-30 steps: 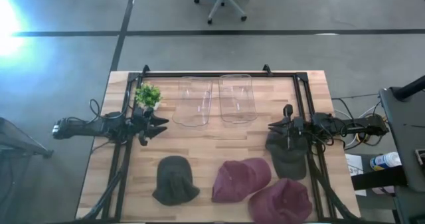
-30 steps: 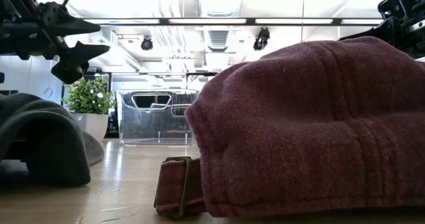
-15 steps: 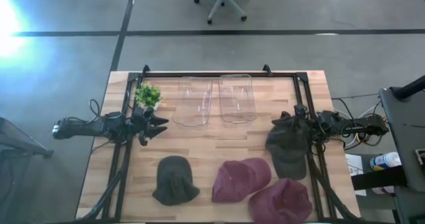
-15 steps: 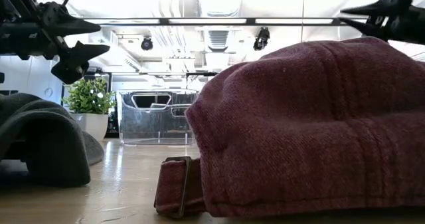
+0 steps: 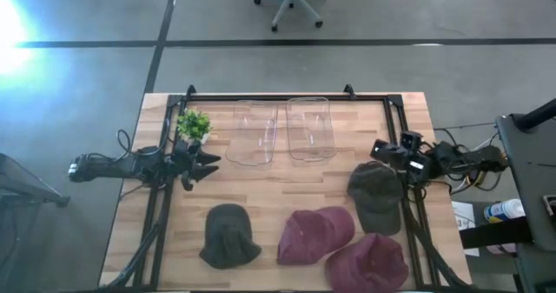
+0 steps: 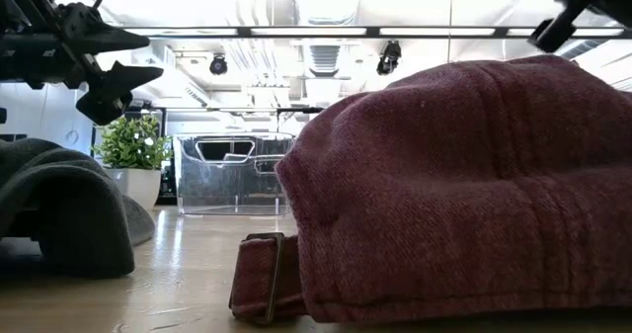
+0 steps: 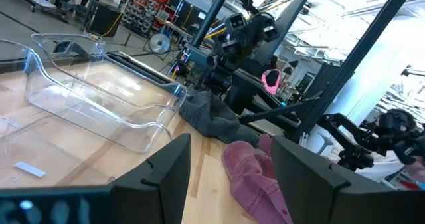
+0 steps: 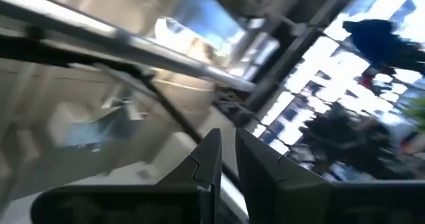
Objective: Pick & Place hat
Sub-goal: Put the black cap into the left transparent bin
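Observation:
Several hats lie on the wooden table. An olive-grey hat (image 5: 375, 197) rests at the right, a dark hat (image 5: 228, 235) at the near left, and two maroon hats (image 5: 314, 232) (image 5: 367, 263) sit near the front edge. My right gripper (image 5: 380, 149) hangs just past the olive-grey hat's far edge, tipped upward and shut, with nothing between its fingers (image 8: 209, 161). My left gripper (image 5: 207, 163) waits open at the table's left, level, next to the small plant (image 5: 193, 123).
Two clear plastic bins (image 5: 254, 132) (image 5: 310, 128) stand side by side at the far middle of the table. A black frame rail (image 5: 269, 96) runs along the far edge. Bare wood (image 5: 287, 184) lies between the bins and the hats.
My right gripper has risen, tipped its fingers upward and rolled about its own line, staying shut. Its wrist view now looks at the ceiling. My left arm has kept still.

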### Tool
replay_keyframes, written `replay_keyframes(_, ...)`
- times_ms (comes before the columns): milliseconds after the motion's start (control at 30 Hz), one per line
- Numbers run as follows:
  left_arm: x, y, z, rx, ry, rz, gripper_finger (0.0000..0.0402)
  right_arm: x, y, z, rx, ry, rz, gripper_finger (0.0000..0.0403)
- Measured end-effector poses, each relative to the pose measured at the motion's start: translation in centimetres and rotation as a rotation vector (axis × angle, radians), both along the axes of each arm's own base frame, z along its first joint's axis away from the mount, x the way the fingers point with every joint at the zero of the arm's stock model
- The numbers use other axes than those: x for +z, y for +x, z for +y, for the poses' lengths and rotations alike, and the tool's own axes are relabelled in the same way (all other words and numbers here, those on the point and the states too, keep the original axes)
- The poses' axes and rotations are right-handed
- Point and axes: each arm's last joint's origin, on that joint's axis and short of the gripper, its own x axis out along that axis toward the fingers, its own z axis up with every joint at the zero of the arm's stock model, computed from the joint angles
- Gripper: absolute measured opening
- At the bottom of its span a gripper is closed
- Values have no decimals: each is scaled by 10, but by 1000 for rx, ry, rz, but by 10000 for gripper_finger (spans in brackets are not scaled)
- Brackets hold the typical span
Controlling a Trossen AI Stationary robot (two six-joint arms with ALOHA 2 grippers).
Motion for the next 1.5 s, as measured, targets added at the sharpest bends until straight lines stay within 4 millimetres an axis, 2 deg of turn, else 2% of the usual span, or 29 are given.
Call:
replay_keyframes(133, 0, 0, 0, 0, 0, 0, 202, -3, 16, -2, -160, 44, 192, 43)
replay_keyframes(200, 0, 0, 0, 0, 0, 1, 202, -1, 27, -1, -167, 63, 269, 43)
replay_keyframes(333, 0, 0, 0, 0, 0, 2, 202, 2, 53, 6, -50, 93, 472, 43)
replay_keyframes(500, 0, 0, 0, 0, 0, 2, 202, -8, 83, 18, 149, 208, 966, 43)
replay_keyframes(600, 0, 0, 0, 0, 0, 3, 202, -10, 96, 27, 236, 268, 1198, 43)
replay_keyframes(700, 0, 0, 0, 0, 0, 5, 202, -12, 112, 33, 330, 279, 1328, 43)
replay_keyframes(867, -1, 0, 0, 0, 0, 8, 202, -16, 139, 42, 478, 230, 1416, 43)
replay_keyframes(967, -1, 0, 0, 0, 0, 10, 202, -22, 157, 42, 482, 230, 1450, 45)
replay_keyframes(1033, -1, 0, 0, 0, 0, 9, 202, -25, 172, 41, 475, 244, 1414, 52)
replay_keyframes(1200, -1, 0, 0, 0, 1, 9, 202, -20, 221, 35, 478, 200, 1171, 101)
replay_keyframes(1367, -1, 0, 0, 0, 1, 8, 202, -25, 265, 31, 459, 89, 1147, 158)
replay_keyframes(1500, 0, 0, 0, 0, -38, 1, 202, -28, 300, 35, 483, -32, 1123, 184)
